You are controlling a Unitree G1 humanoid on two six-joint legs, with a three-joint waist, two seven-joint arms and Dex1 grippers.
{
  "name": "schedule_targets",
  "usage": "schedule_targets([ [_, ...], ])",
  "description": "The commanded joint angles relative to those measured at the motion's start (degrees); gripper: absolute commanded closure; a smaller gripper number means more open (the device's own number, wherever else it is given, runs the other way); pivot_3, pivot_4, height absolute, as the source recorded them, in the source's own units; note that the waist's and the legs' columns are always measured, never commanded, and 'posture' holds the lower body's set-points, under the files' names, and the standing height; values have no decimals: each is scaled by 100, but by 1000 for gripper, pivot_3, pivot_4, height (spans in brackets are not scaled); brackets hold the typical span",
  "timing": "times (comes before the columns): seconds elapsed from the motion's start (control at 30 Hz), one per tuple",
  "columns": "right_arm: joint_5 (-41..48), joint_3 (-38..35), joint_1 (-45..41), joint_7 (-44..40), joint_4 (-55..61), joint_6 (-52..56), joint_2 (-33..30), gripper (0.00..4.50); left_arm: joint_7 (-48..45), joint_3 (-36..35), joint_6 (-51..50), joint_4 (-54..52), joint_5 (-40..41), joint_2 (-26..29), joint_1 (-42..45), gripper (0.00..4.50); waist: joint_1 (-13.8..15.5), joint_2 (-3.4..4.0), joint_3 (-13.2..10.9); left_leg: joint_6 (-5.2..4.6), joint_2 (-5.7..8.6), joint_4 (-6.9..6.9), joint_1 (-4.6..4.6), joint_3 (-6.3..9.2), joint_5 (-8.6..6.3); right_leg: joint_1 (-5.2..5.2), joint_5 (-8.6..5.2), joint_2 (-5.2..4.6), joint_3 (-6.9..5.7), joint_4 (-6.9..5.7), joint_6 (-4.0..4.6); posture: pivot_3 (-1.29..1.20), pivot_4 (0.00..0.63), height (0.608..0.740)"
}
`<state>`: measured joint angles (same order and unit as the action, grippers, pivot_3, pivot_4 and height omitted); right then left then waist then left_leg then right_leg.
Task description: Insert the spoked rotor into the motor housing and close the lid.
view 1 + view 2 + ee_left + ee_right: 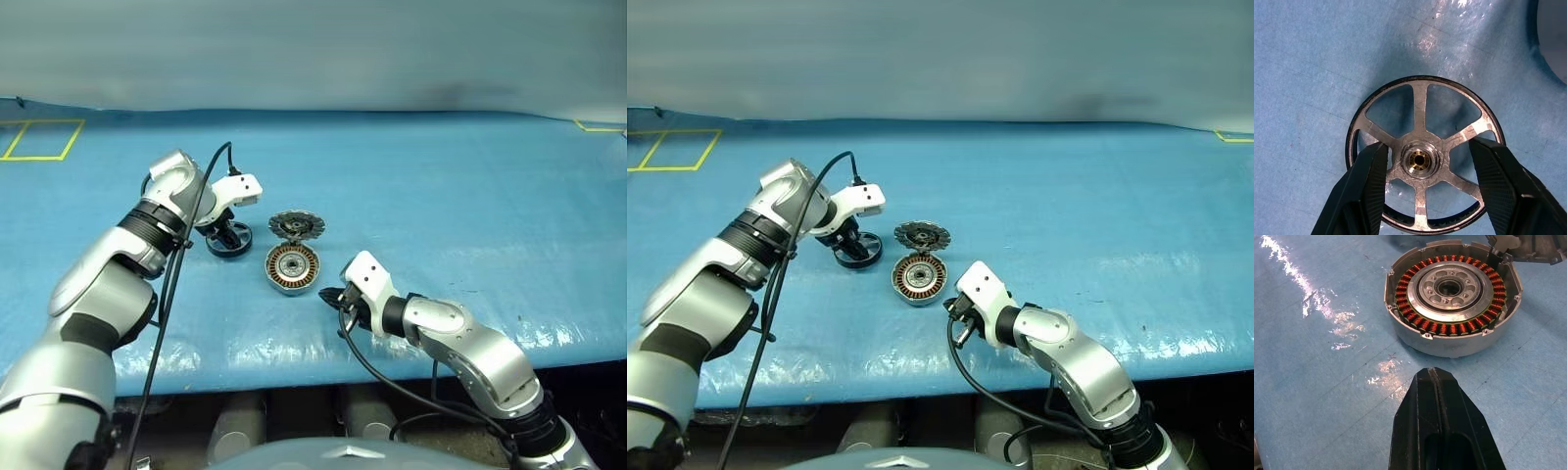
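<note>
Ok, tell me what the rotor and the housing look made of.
Spoked rotor: apparently bare silvery metal spokes with scuffed sheen, a brass-coloured hub bore, and a black, possibly rubbery rim. Motor housing: matte grey, likely cast metal, holding glossy copper-coloured wire coils.

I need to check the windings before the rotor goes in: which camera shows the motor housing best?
The right wrist view: the motor housing sits close and open side up, copper windings and silver bearing centre clear. The head views show it small on the blue table, between the grippers. The left wrist view looks at the spoked rotor instead.

Blue table [441, 196] bears rotor [228, 239], housing [292, 267], lid [296, 226].
</note>
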<state>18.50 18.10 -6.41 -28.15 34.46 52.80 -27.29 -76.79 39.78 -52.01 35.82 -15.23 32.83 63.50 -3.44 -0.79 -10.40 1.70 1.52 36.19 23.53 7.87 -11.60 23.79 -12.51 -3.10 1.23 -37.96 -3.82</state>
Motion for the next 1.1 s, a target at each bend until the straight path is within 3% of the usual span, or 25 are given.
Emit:
schedule_targets([
  [0.03,50,-91,-3,34,227,-56,34,4500,-43,-68,-19,-13,-11,2,7,2828,3,7,4,0,1,0,-6,0,0,-6,0,0,0,1,0,0,150,740],
  [0.17,56,-78,-8,54,222,-62,39,4500,-64,-133,-4,-2,-10,56,34,3180,22,7,6,-2,1,4,-18,1,1,-20,1,0,1,-3,-1,0,150,740],
  [0.37,51,-81,9,87,265,-65,38,4500,80,-658,-73,-369,188,392,58,3191,-9,6,5,-4,1,8,-9,1,3,-10,5,0,2,-4,-5,0,150,740],
  [0.6,24,-189,133,130,299,-122,0,4500,47,-1512,-689,-2458,760,1427,-811,3191,-43,6,5,-3,-1,-6,-4,-1,3,1,4,0,6,1,-4,0,150,740],
  [0.8,46,-317,293,129,301,-139,-35,4500,-19,-2707,-1196,-4759,1803,2402,-2613,3191,-35,6,5,-3,-3,-5,-8,-4,3,-2,3,-1,10,-1,-2,0,150,740],
  [0.9,34,-348,341,125,262,-173,-20,4500,146,-3254,-1429,-5587,2363,2404,-3401,3191,16,6,5,-3,-2,-2,-10,-4,3,-6,1,-2,9,1,3,0,150,740],
  [1.1,-6,-345,495,45,144,-495,-13,4500,663,-3905,-1516,-6609,3376,1775,-4368,3191,122,1,7,-2,-3,3,-22,-9,5,-22,-11,-7,7,3,26,0,150,740],
])
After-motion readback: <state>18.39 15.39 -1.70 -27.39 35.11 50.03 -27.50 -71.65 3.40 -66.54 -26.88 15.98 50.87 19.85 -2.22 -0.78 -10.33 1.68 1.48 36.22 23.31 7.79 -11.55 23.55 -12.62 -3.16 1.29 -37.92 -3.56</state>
